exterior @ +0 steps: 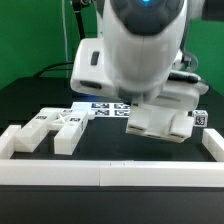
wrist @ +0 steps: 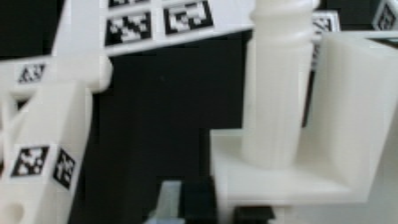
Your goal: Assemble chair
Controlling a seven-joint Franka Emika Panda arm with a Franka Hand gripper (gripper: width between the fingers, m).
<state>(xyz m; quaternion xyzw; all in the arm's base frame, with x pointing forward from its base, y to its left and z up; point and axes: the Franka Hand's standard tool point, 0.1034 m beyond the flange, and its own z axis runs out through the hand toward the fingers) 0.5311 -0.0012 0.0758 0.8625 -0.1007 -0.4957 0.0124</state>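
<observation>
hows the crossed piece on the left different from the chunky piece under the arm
The crossed piece lies flat and open-framed; the chunky piece stands taller and blockier. The crossed piece sits in plain sight on the exterior view's left; the chunky piece is partly hidden beneath the arm. Both are white with black-and-white tags.

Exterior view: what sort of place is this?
Probably a robotics lab bench: a white robot arm over a black table fenced by a white border rail, with tag-marked white chair parts and a green backdrop behind.
</observation>
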